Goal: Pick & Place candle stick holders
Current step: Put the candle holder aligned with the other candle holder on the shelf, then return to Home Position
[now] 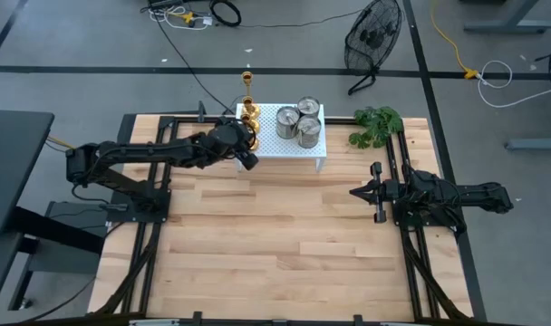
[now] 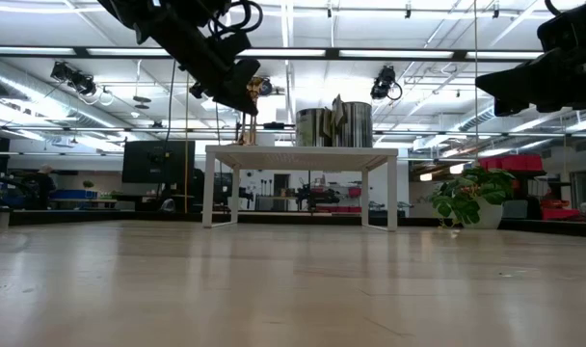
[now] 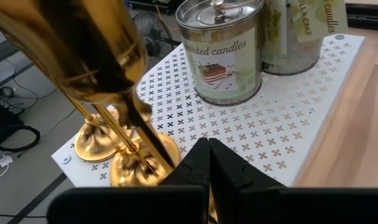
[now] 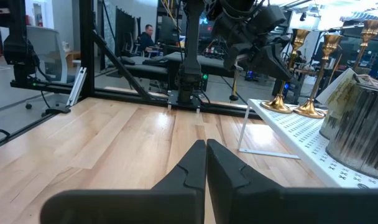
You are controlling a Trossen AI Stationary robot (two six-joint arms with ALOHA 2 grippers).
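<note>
Left arm stretches from the counter's left edge toward the far edge, wrist over the left end of the white rack. Left gripper hangs just off the rack's near-left corner, fingers clenched together, nothing between them. In the left wrist view the closed tips sit beside the gold bases, apart from them as far as can be told.

Right arm waits near the right edge, forearm held well above the counter. Right gripper points left toward the middle, fingers also clenched, empty.

Gold holders: three, upright at the rack's left end. Round polished bases, slim stems, flared cups at top. Two bases stand just beside each other in the left wrist view; a third cup looms blurred in front of the lens.

Silver tins: three, clustered on the middle of the rack toward its right end, touching or nearly so. Squat, lidded, one label reads "scented candles" with a cake picture.

Plant sits just right of the rack, along the far edge.
</note>
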